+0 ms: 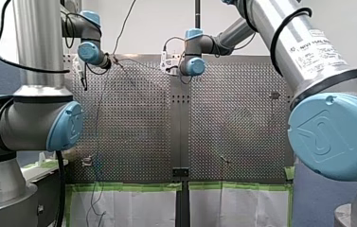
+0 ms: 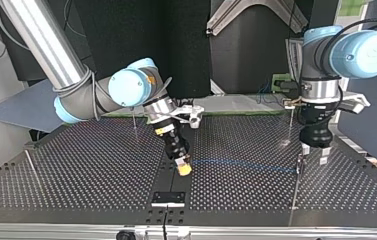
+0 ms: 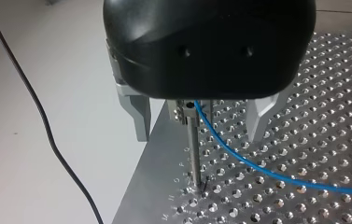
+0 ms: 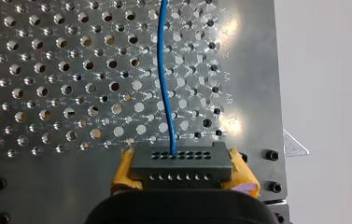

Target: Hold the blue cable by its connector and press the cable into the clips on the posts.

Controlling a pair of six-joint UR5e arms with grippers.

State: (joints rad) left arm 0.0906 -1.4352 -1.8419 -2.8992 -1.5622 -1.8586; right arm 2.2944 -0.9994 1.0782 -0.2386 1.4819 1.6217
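— Where is the blue cable point(image 4: 163, 84) held?
— By its connector point(image 4: 180, 161), clamped in the right claw point(image 4: 183, 171). It is stretched across the bench point(image 4: 47, 186) toward the post point(image 3: 193, 149), which is straddled by the parted left claw point(image 3: 198, 133).

Robot lab, perforated metal table point(image 2: 76, 170)

The front camera is looking over the table point(image 1: 133, 132) from behind the arms point(image 1: 34, 118); the top camera is facing back across it. Both wrist cameras are looking from close up at the blue cable point(image 3: 257, 165).
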